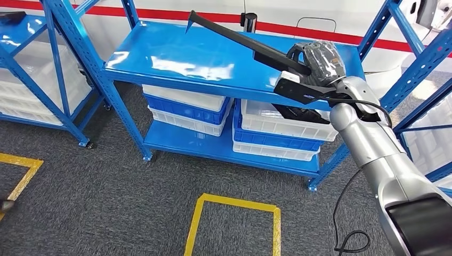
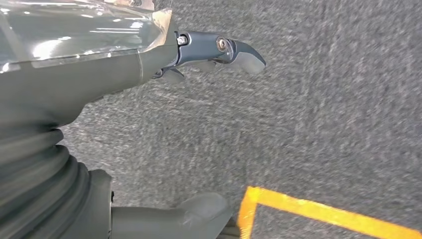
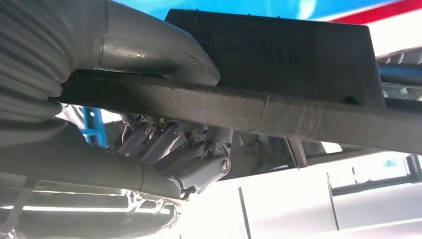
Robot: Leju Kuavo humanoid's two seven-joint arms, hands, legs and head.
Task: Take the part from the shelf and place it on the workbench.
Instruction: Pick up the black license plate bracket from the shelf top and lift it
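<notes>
Right hand (image 1: 315, 63) | our fingers (image 3: 174, 144) pinching long black part (image 1: 234, 38), lifted over blue shelf (image 1: 176, 61) to clear it | left hand (image 2: 74, 99) fingers spread, holding nothing, above carpet.

**Materials and finishes around the right hand**

Gripped in right hand (image 1: 314, 64): long black part (image 1: 234, 37), matt, rough and fibrous along its edge up close, like felt or foam. Under that hand: blue shelf (image 1: 176, 58), painted metal, glossy, mirror-like glare. Below it: white and blue bins (image 1: 186, 114), smooth plastic. Behind the hand: silver arm (image 1: 373, 144), satin metal look. On the hand itself: ribbed grey cover, rubbery, matt. Beneath left hand (image 2: 219, 50): grey carpet (image 2: 323, 109), coarse weave, yellow tape (image 2: 323, 214) stuck flat.
</notes>
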